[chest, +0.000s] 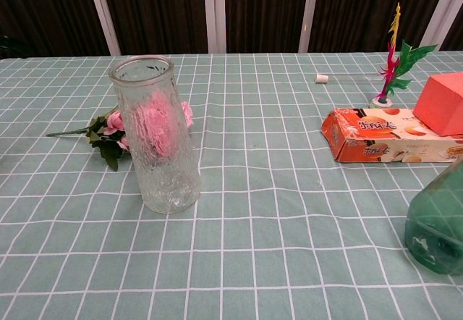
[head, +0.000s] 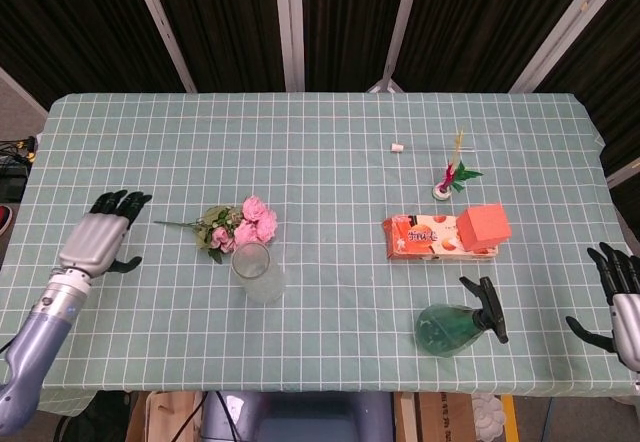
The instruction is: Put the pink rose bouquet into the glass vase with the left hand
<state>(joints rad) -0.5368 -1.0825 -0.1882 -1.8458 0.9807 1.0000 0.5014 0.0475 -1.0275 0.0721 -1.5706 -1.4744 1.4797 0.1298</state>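
Note:
The pink rose bouquet (head: pixel 238 227) lies flat on the checked cloth, blooms to the right and stem pointing left; the chest view shows the pink rose bouquet (chest: pixel 108 131) partly behind the vase. The glass vase (head: pixel 256 272) stands upright just in front of the blooms, and the glass vase (chest: pixel 154 134) looks empty in the chest view. My left hand (head: pixel 101 236) hovers over the table's left side, fingers apart, holding nothing, a short way left of the stem tip. At the right table edge, my right hand (head: pixel 617 300) is open and empty. Only my left hand's fingertips show in the chest view.
A green spray bottle (head: pixel 458 324) stands at the front right. Behind it is an orange snack box (head: pixel 430 235) with a red block (head: pixel 483 225) on it. Farther back stand a feather shuttlecock (head: pixel 449 179) and a small white cap (head: pixel 397 147).

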